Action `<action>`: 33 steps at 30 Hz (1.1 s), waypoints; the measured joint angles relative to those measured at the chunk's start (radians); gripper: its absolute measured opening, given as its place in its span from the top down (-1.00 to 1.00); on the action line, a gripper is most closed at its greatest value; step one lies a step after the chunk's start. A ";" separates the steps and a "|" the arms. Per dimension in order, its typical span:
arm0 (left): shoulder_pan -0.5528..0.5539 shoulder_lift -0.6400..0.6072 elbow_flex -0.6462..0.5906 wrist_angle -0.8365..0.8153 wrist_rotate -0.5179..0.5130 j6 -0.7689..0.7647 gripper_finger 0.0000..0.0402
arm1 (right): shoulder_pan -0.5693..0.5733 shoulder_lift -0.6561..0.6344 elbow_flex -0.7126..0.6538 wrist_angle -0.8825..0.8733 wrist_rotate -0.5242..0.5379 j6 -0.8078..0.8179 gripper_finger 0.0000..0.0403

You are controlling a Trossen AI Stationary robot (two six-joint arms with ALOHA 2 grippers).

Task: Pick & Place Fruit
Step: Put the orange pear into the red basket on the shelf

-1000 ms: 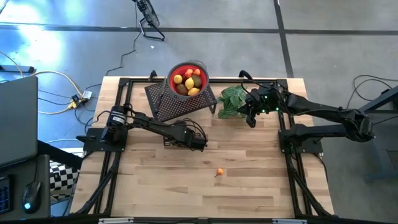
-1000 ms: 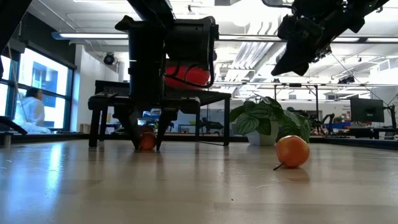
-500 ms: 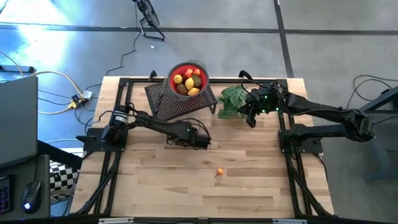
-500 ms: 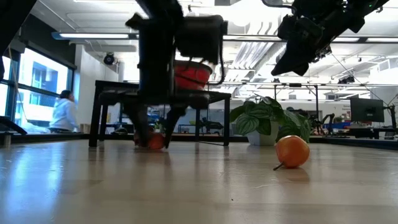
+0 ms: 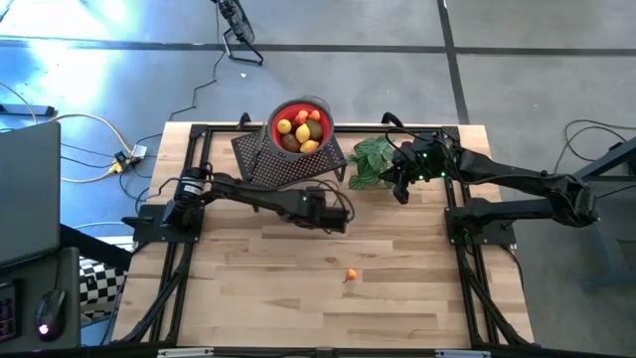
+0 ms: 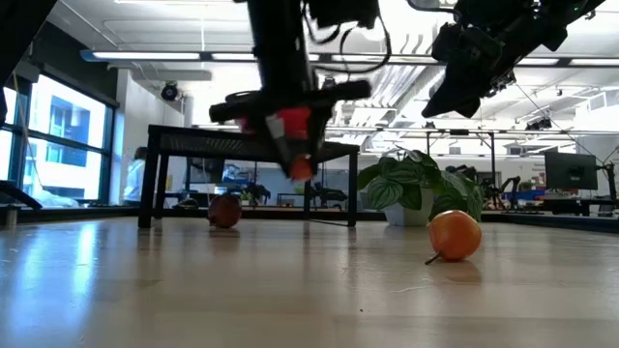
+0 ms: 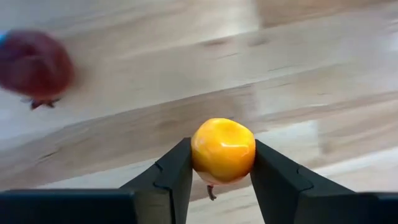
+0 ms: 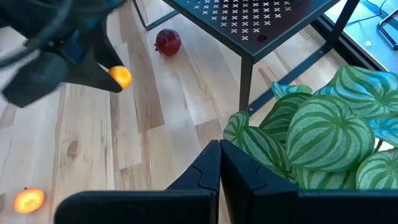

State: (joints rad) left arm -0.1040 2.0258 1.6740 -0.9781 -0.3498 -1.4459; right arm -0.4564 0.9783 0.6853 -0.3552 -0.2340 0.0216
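Observation:
My left gripper [image 5: 333, 212] hangs above the middle of the table, shut on a small orange fruit [image 7: 222, 151]; the low view shows that fruit [image 6: 302, 166] lifted off the wood. A dark red fruit [image 6: 224, 210] sits on the table near the stand, also visible in the left wrist view [image 7: 34, 65]. A second orange fruit [image 5: 351, 275] rests on the table nearer the front edge. A red bowl [image 5: 300, 124] on the black stand holds several yellow, red and green fruits. My right gripper [image 8: 219, 163] is shut and hovers over the plant. My left gripper pinches the orange fruit by its two opposite sides [image 7: 198, 155] between the two fingers [image 7: 177, 171]. The fingers come from above, pointing down. The fruit is lifted clear of the table, with a small stem showing beneath it.
A black perforated stand [image 5: 288, 159] carries the bowl at the far middle of the table. A green leafy plant [image 5: 370, 161] stands to its right, under my right gripper [image 5: 401, 185]. A black frame runs along the table's edges. Bare wood lies toward the near edge.
My left gripper has risen from the table beside the dark red fruit and moved toward the table's right, carrying the orange fruit up with it. The dark red fruit has stayed on the wood.

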 joint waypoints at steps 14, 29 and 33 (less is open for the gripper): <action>0.013 -0.002 0.316 -0.020 -0.066 0.309 0.32 | 0.000 0.000 0.000 0.000 0.000 -0.019 0.99; 0.106 -0.005 0.676 -0.134 -0.168 0.687 0.32 | 0.000 0.000 0.000 0.000 0.000 -0.019 0.99; 0.155 -0.005 0.683 -0.152 -0.169 0.734 0.32 | 0.000 0.000 0.000 0.000 0.000 -0.019 0.99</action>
State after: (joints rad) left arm 0.0515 2.0205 2.3566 -1.1297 -0.5188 -0.7122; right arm -0.4564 0.9783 0.6853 -0.3550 -0.2340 0.0025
